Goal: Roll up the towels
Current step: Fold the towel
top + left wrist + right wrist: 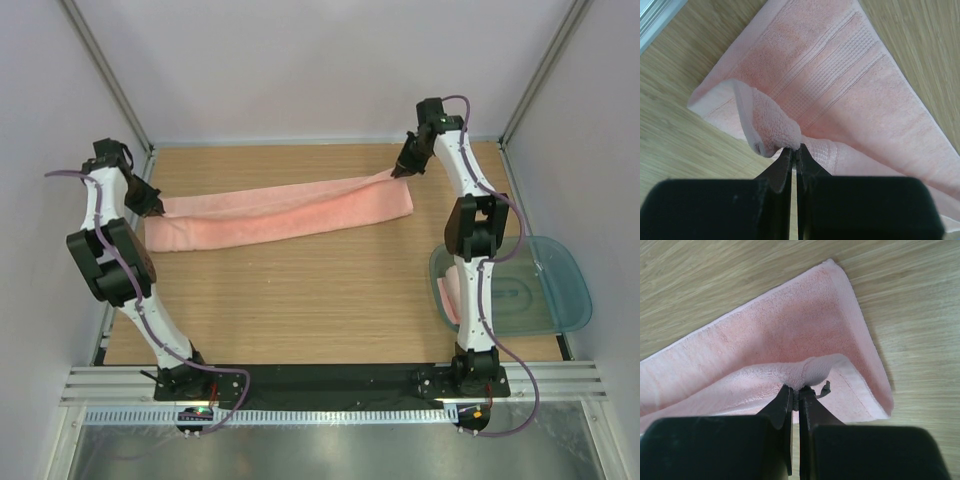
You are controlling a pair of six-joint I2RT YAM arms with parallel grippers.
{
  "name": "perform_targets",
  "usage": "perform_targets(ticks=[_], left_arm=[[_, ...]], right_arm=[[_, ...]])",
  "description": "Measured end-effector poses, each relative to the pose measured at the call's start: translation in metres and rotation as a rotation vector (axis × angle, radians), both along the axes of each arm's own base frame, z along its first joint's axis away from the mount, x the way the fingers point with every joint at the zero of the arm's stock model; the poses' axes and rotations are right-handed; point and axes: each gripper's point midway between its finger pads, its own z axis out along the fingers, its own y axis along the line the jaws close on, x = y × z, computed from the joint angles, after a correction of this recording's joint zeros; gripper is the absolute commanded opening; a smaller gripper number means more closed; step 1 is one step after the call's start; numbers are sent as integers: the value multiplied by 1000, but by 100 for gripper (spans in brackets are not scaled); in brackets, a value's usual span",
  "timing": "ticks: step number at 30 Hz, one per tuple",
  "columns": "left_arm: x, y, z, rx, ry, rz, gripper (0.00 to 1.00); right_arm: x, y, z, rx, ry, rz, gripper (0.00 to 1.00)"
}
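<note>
Seemingly mid-fold, the long towel (pixel 285 212) is pinched at the tips of left gripper (pixel 796 148) and right gripper (pixel 797 391) — matched travel is needed next.

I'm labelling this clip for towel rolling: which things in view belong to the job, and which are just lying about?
Job: long pink towel, pinched at its ends by the left gripper and right gripper; pink cloth inside the tray, probably the second towel, partly hidden.
Lying about: the tray, translucent teal plastic.
</note>
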Motion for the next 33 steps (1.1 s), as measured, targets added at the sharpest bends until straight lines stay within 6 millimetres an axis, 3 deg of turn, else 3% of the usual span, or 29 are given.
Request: perform_targets(ticks=[10, 12, 14, 16, 18, 20, 23, 26, 29, 33], left_arm=[[23, 8, -23, -13, 33, 0, 1], [30, 12, -29, -11, 40, 5, 4], [39, 15, -35, -11, 42, 14, 9], [49, 20, -41, -12, 46, 21, 37], [62, 25, -45, -13, 38, 35, 54], [74, 29, -46, -11, 22, 44, 61], [79, 32, -38, 0, 5, 51, 68], [77, 32, -24, 16, -18, 53, 69], [63, 27, 1, 38, -41, 50, 68], [24, 9, 38, 84, -84, 25, 66]], right_arm=[[17, 5, -21, 30, 5, -26, 5], [23, 7, -28, 45, 2, -39, 16], [29, 9, -35, 68, 0, -57, 39], [40, 10, -39, 103, -21, -82, 62], [55, 8, -41, 134, -63, -104, 71], [67, 3, -37, 154, -103, -127, 79], [80, -4, -27, 164, -170, -143, 80], [76, -12, -14, 161, -204, -160, 80], [55, -16, 5, 148, -219, -159, 80], [20, -2, 44, 132, -273, -100, 60]])
